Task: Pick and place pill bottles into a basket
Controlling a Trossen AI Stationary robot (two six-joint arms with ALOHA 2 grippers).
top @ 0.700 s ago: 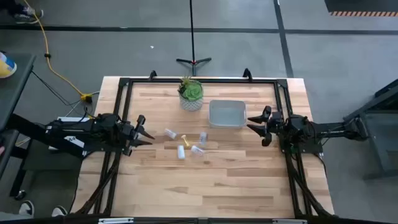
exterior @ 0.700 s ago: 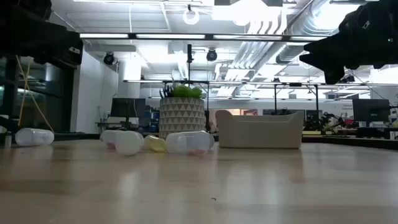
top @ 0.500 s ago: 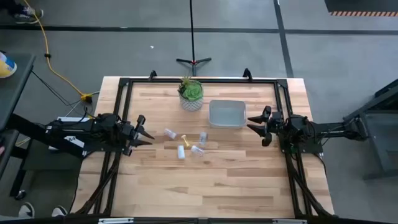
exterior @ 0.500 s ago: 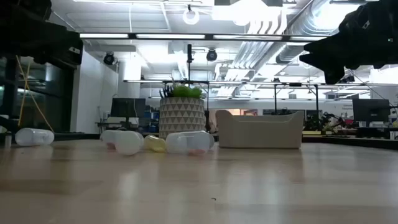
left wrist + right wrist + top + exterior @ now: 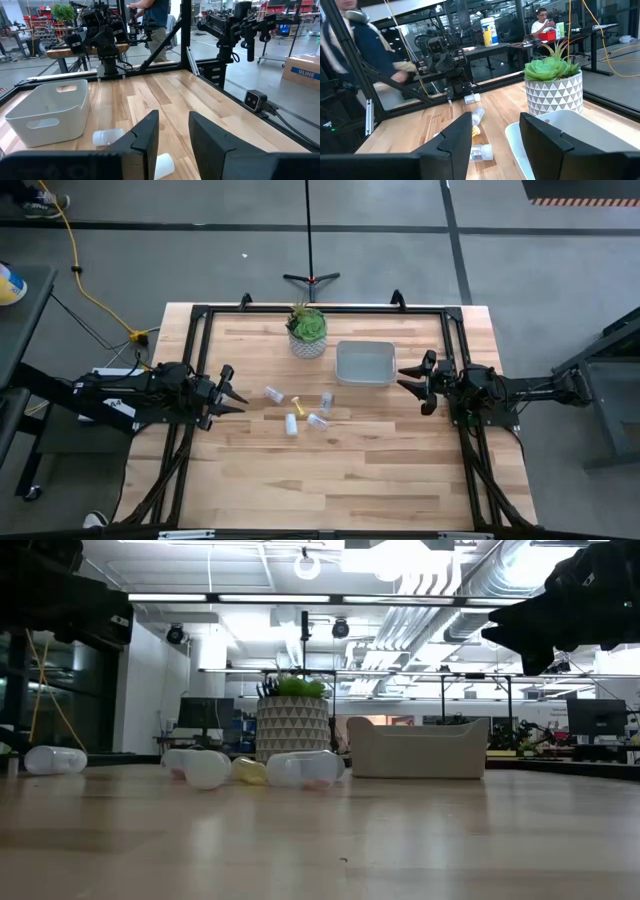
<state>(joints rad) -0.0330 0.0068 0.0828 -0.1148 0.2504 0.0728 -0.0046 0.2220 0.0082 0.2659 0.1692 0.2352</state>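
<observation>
Pale translucent pill bottles (image 5: 297, 412) lie scattered on their sides on the wooden worktop (image 5: 340, 470), all of them loose and none in the basket (image 5: 365, 363) as far as I can see. The left claw (image 5: 226, 390) hangs at its own edge of the worktop with fingers spread and nothing between them; the nearest bottle (image 5: 273, 394) lies a short way ahead of its tips. The right claw (image 5: 414, 383) waits opposite, also parted and empty, with the basket just ahead of it and slightly to one side, beside the potted plant (image 5: 307, 330).

I'd judge no pick has begun: this is the very start, before the reach toward a first bottle. The next move calls for one claw to go out, drop low over a lying bottle and close across its narrow body without rolling it away.
</observation>
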